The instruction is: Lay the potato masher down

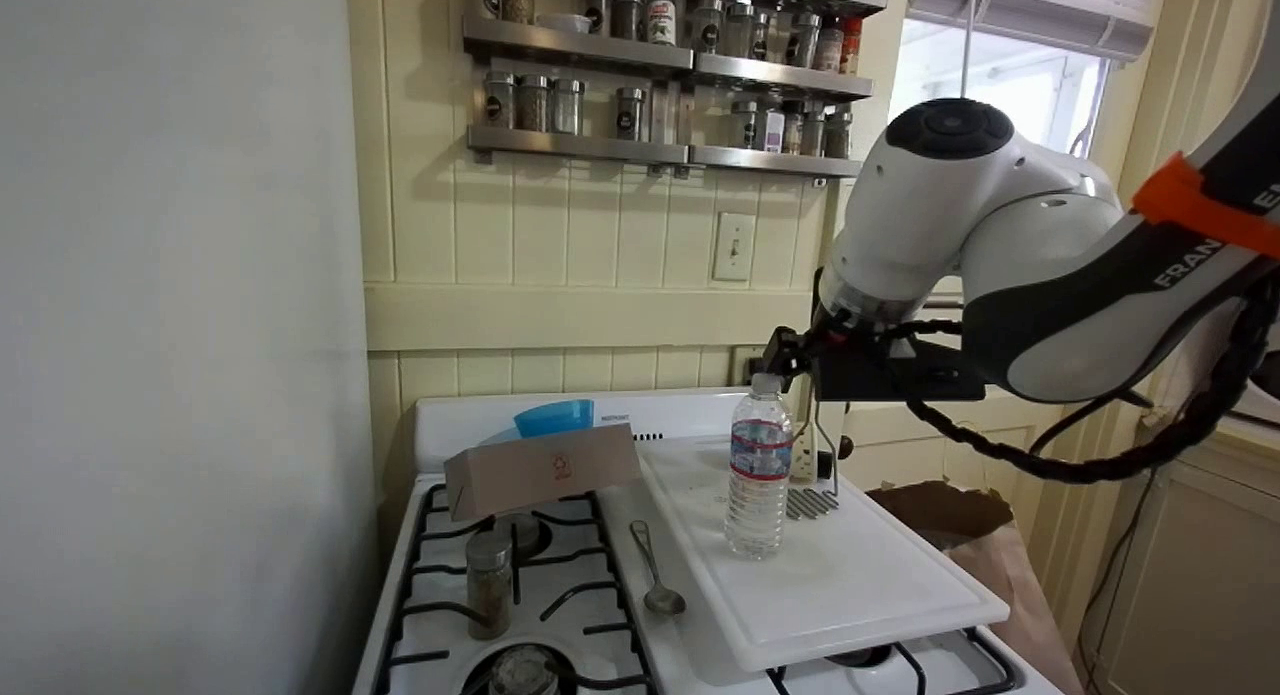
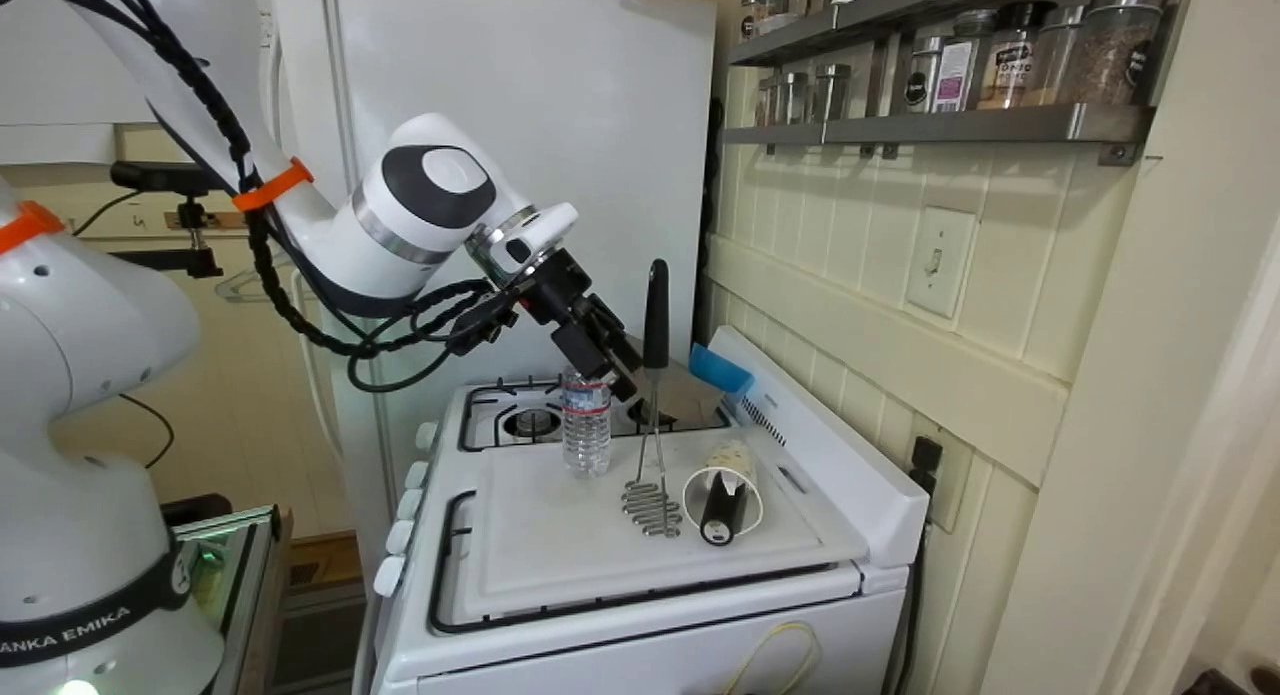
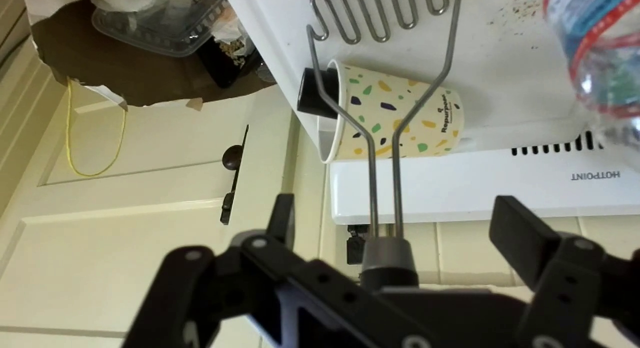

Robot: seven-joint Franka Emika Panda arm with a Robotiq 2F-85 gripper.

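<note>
The potato masher stands upright on its zigzag wire head [image 2: 652, 508] on the white cutting board [image 2: 560, 565], with its black handle [image 2: 656, 315] pointing up. In an exterior view its wire head [image 1: 810, 503] shows behind the water bottle; its handle is hidden there. My gripper [image 2: 622, 367] is beside the lower handle. In the wrist view the gripper [image 3: 400, 228] is open, fingers wide apart. The masher's grey collar [image 3: 388, 254] lies between them, apart from both and about midway. The rest of the handle is hidden behind the gripper body there.
A water bottle [image 1: 758, 475] stands on the board close to the gripper and masher. A patterned paper cup [image 3: 400, 112] lies on its side beside the masher head with a black object inside. A cardboard box [image 1: 545, 470], spoon [image 1: 655, 580] and spice jar [image 1: 488, 585] are on the stove.
</note>
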